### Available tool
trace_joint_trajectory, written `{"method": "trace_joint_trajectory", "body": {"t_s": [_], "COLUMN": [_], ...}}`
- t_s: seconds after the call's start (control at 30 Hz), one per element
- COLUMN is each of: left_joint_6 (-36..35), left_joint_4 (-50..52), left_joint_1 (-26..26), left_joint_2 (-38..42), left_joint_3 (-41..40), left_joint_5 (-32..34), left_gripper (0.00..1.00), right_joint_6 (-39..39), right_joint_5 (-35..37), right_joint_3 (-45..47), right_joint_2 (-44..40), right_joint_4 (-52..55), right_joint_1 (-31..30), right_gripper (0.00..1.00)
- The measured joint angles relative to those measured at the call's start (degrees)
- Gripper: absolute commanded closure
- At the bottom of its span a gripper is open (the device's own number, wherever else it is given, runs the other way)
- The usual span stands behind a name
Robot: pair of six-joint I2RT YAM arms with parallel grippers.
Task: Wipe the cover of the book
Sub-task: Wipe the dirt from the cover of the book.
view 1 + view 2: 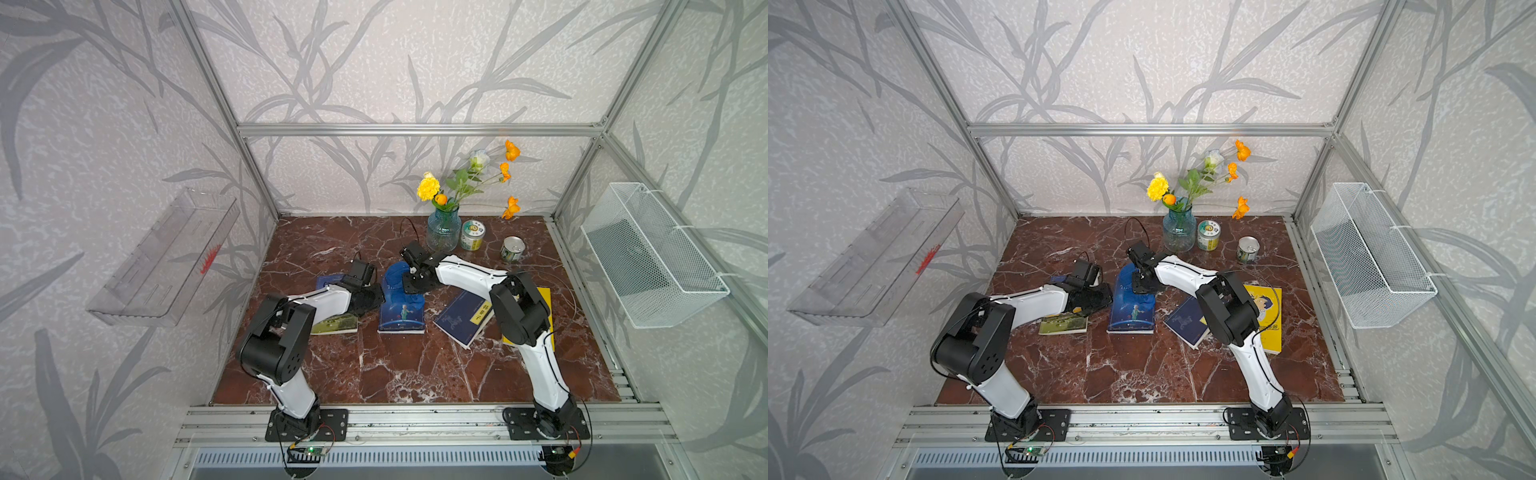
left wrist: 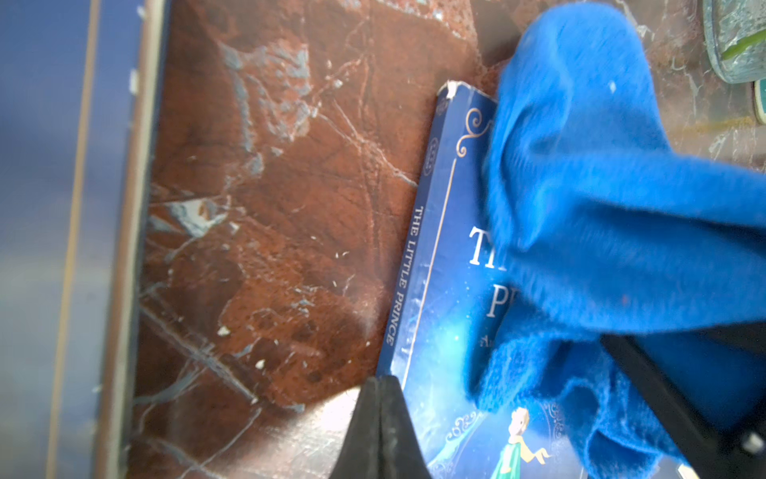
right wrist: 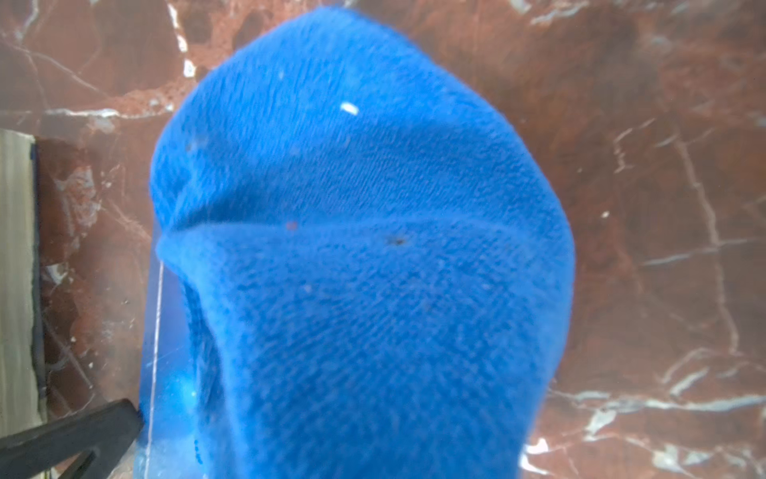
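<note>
Blue cloth (image 1: 397, 277) over the far half of the book (image 1: 401, 319), both grippers closed.
The book lies flat mid-table (image 1: 395, 370), between a green book (image 1: 334, 325) and a navy book (image 1: 459, 319). The left gripper (image 2: 379, 400), tips pressed together on nothing, sits at its spine edge. The right gripper (image 1: 414, 286) pinches the bunched cloth. Beyond stand a vase (image 1: 444, 235) and two cans (image 1: 472, 236).

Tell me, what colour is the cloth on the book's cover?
The cloth is bright blue, seen best in the right wrist view.
</note>
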State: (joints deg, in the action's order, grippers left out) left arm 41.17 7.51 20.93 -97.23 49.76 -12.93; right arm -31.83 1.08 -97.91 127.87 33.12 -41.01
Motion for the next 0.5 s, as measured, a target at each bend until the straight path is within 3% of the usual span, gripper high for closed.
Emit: {"method": "trace_joint_trajectory", "body": {"t_s": [0.37, 0.5], "left_joint_6": [0.0, 0.0], "left_joint_4": [0.0, 0.0], "left_joint_1": [0.0, 0.0], "left_joint_2": [0.0, 0.0], "left_joint_3": [0.0, 0.0], "left_joint_5": [-0.2, -0.4], "left_gripper": [1.0, 1.0], "right_joint_6": [-4.7, -5.2], "right_joint_5": [6.3, 1.8], "right_joint_3": [22.9, 23.4], "right_joint_2": [-13.7, -14.4], "right_joint_4": [-8.7, -9.8], "right_joint_1": [-11.8, -9.4], "right_gripper": [1.0, 1.0]}}
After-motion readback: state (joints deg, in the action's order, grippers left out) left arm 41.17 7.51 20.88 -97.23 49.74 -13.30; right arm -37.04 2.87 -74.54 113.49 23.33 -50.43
